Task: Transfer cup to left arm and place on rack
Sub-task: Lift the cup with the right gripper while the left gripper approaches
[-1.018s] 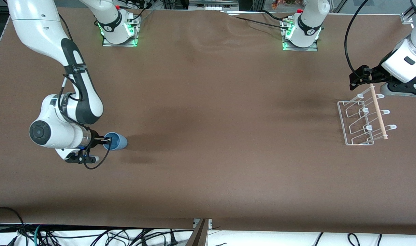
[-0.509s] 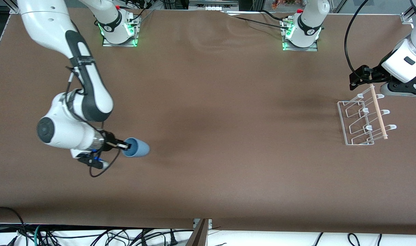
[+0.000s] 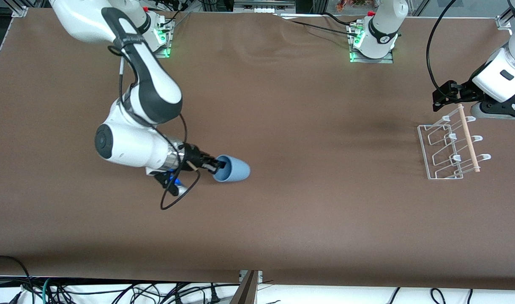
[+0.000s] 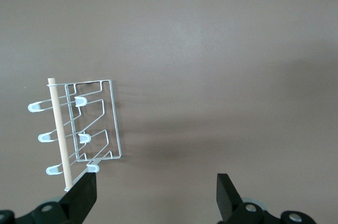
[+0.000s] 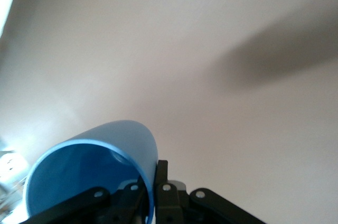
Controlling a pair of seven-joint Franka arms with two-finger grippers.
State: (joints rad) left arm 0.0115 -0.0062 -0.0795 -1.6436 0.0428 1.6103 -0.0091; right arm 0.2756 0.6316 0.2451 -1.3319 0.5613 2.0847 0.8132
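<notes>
Brown cloth covers the big table (image 3: 282, 219), and two robot arms stand along its top edge.

The first part of the job looks done. The right gripper (image 3: 213, 165) has the light-blue cup (image 3: 234, 169) and holds it up over the middle of the table, toward the right arm's end. The cup lies on its side in the air, with its open mouth at the gripper and its bottom pointing toward the left arm's end.

The fingers pinch the cup's rim. In the right wrist view one finger (image 5: 162, 179) sits outside the cup wall and the other is inside, so the thin wall is squeezed between them.

Two parts are left, I think: passing the cup over, then putting it on the rack.

The left gripper (image 4: 156, 192) waits with its fingers spread wide and nothing in them. It hangs just beside the white wire rack (image 3: 445, 147), which has no cup on it yet.
</notes>
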